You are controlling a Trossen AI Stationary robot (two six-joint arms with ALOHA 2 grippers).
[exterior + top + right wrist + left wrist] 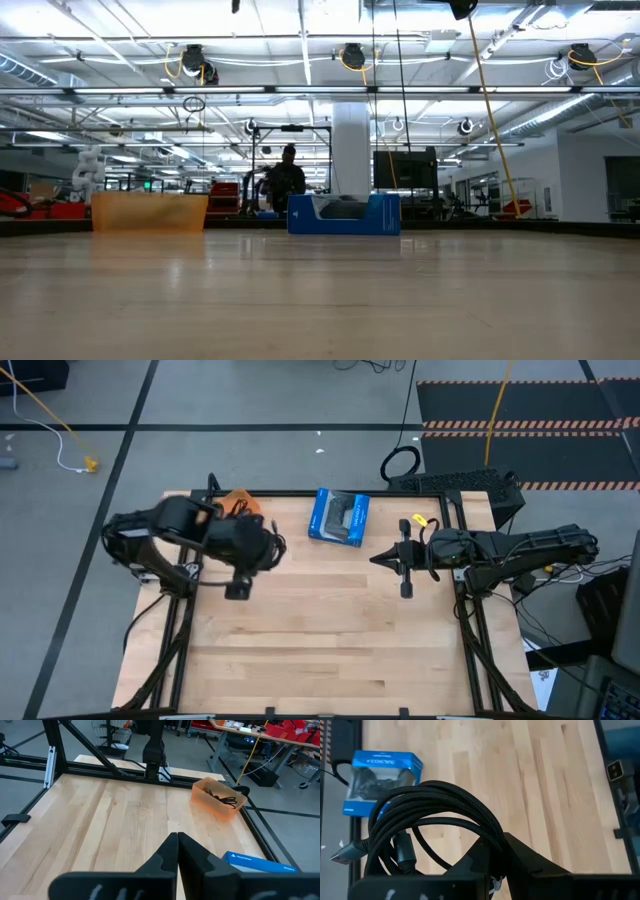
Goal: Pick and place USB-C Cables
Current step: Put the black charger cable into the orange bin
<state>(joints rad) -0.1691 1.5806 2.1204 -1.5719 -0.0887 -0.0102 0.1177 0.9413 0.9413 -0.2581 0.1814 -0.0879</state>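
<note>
A black braided USB-C cable (427, 812), coiled in several loops, sits in my left gripper (500, 847), which is shut on it above the table's far left part (272, 546). One plug end (340, 855) sticks out of the coil. Another thin black cable (225, 799) lies inside the orange bin (219, 797) at the far left corner. A blue box (340, 517) stands at the far middle. My right gripper (177, 840) hovers shut at the right (378, 558), holding nothing. My left gripper pinches several strands of the coil (487, 836) together between its two fingers, on one side of the loop. The fingers slant down from above. The coil is lifted clear of the table and spreads out beyond the fingertips, loops slack.
The orange bin (150, 212) and the blue box (345, 213) stand along the far edge. Bare wood (330, 640) fills the middle and near part of the table. A black frame (470, 630) borders it. A person (288, 180) stands far off in the room.
</note>
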